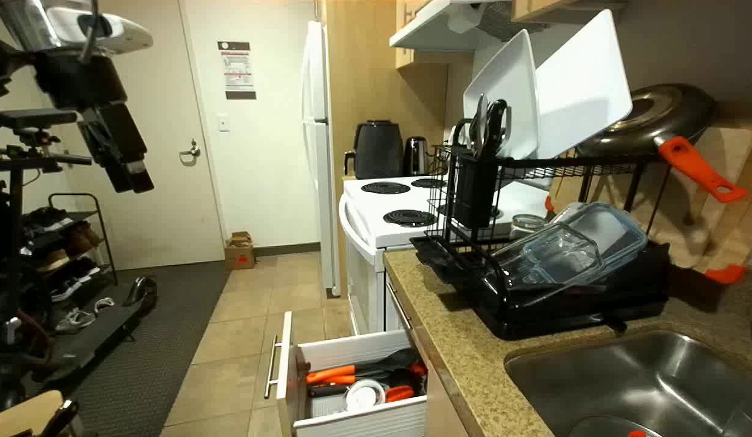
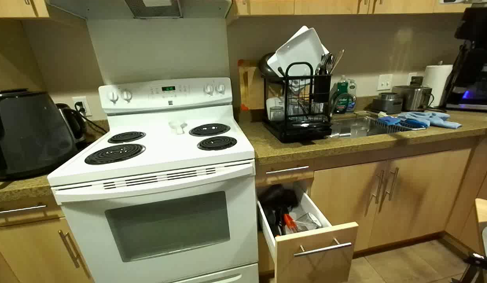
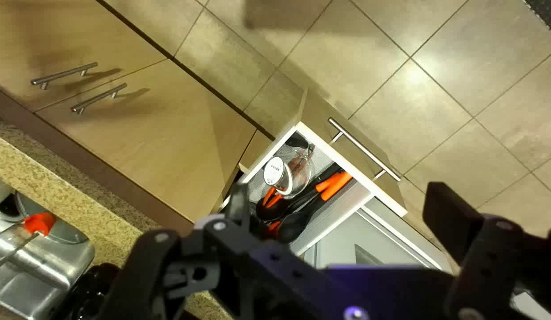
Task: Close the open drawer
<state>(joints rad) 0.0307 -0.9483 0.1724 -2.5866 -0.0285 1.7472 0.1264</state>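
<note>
The open drawer has a wooden front and white sides; it shows in both exterior views [image 1: 284, 370] [image 2: 316, 263] and in the wrist view [image 3: 361, 178]. It is pulled out below the counter. Its metal bar handle [image 1: 272, 367] [image 2: 322, 249] [image 3: 364, 149] is on the outer front. Orange-handled utensils, dark utensils and a white round item lie inside. My gripper [image 1: 133, 176] is high and well apart from the drawer. In the wrist view the gripper [image 3: 342, 209] has its fingers wide apart with nothing between them. Dark robot parts [image 2: 473, 67] show at an exterior view's right edge.
A white stove [image 2: 160, 157] stands beside the drawer. A shut drawer [image 2: 284, 175] is above it. The counter [image 1: 467, 376] bears a dish rack [image 1: 503, 315] and a sink [image 1: 643, 376]. Cabinet doors with bar handles [image 3: 99, 98] adjoin. Shoes and a scooter [image 1: 102, 334] stand across the floor.
</note>
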